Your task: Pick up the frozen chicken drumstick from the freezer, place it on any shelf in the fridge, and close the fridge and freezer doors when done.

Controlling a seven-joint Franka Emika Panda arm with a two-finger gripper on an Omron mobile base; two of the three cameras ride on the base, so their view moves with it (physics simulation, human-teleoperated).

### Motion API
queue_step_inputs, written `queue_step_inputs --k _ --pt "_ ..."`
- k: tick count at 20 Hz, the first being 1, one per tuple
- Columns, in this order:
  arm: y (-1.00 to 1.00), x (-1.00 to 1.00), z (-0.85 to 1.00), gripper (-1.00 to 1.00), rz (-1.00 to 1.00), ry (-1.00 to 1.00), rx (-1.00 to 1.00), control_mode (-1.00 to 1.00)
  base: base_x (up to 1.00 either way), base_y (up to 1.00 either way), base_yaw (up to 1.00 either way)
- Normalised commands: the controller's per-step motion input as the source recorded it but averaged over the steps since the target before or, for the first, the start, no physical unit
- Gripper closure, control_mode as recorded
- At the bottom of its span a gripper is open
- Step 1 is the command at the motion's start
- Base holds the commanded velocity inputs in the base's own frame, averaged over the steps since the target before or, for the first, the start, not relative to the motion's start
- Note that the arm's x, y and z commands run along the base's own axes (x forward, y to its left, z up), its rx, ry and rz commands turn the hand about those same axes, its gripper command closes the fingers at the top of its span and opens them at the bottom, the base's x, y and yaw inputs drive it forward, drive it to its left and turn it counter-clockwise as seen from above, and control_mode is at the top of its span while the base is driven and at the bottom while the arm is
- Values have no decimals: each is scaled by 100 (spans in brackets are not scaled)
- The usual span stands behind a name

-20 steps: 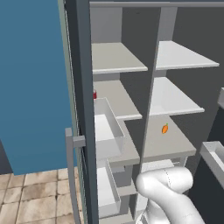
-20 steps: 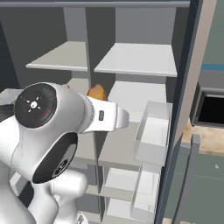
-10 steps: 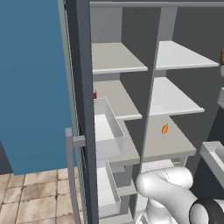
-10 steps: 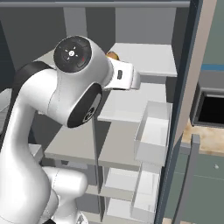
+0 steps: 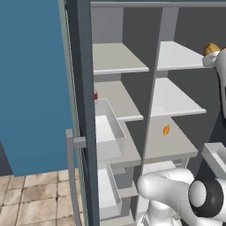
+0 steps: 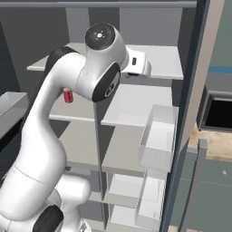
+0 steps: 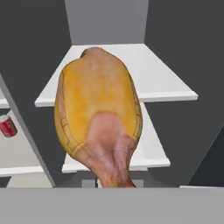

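Now drumstick [image 7: 98, 118] in gripper [image 7: 114, 183]

Pretty clearly a rendered home kitchen: big side-by-side fridge/freezer cabinet [image 5: 152, 110] standing open with pale shelves [image 5: 115, 57], a soda can [image 6: 68, 95] inside, tan tiled floor [image 5: 31, 201], and a wood-topped surface [image 6: 213, 145] off to the side.

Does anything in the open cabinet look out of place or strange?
Nothing is spilled or broken. The one unusual thing is the drumstick, which is not on a shelf: the shut hand holds it in the air before the top shelf.
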Motion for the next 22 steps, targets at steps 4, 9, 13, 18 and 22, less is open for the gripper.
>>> queue_step_inputs --k 4,9,13,18,22 --pt "0 91 -14 100 0 7 0 -100 0 0 0" --pt "-10 91 -22 100 0 9 0 -100 0 0 0" --pt "-18 90 -22 100 0 6 0 -100 0 0 0" --pt "-17 99 -15 100 0 1 0 -100 0 0 0" --pt "-16 100 -13 100 0 0 0 -100 0 0 0"
